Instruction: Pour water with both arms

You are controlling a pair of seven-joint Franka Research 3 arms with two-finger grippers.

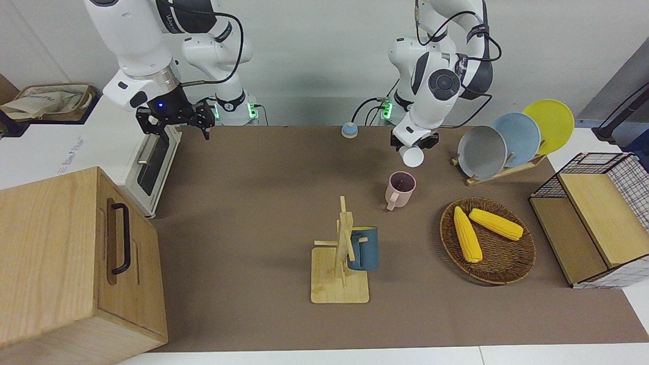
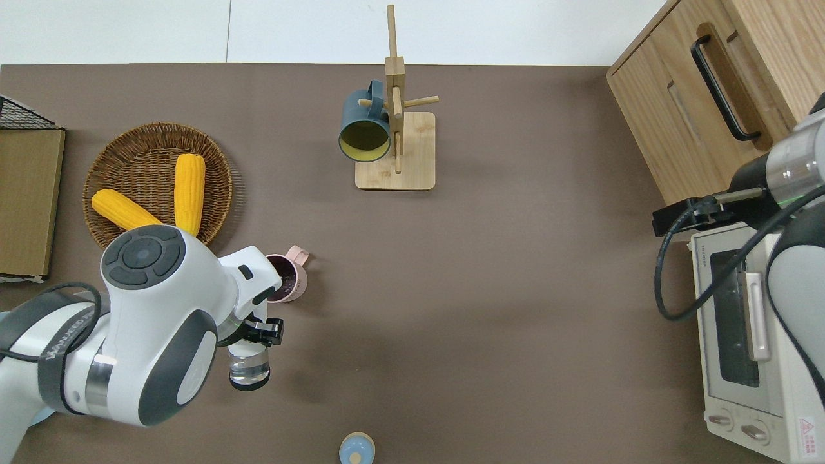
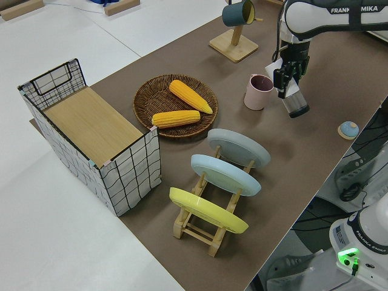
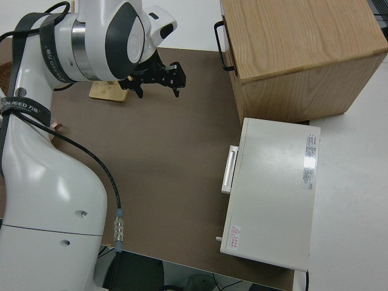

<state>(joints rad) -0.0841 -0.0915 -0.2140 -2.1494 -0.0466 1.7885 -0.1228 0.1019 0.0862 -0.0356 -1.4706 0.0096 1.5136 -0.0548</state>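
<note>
Left gripper (image 2: 256,335) pinching a tilted white-topped clear container near the robots' table edge beside the pink ceramic mug (image 2: 288,278); pouring judged finished, righting next; right arm parked, fingers spread.

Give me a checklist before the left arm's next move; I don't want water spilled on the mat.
1. Grip: left gripper is shut on the white-topped clear container: ok.
2. Container over its target: not ok. The overhead view shows it over bare mat, on the side of the pink mug nearer the robots.
3. Container attitude: it is tilted, not upright, while off the mug: not ok.
4. Mug ready: it stands upright on the mat with its mouth uncovered: ok.
5. Water left in the container: cannot tell.
6. Other arm: right gripper is parked and open: ok.
</note>
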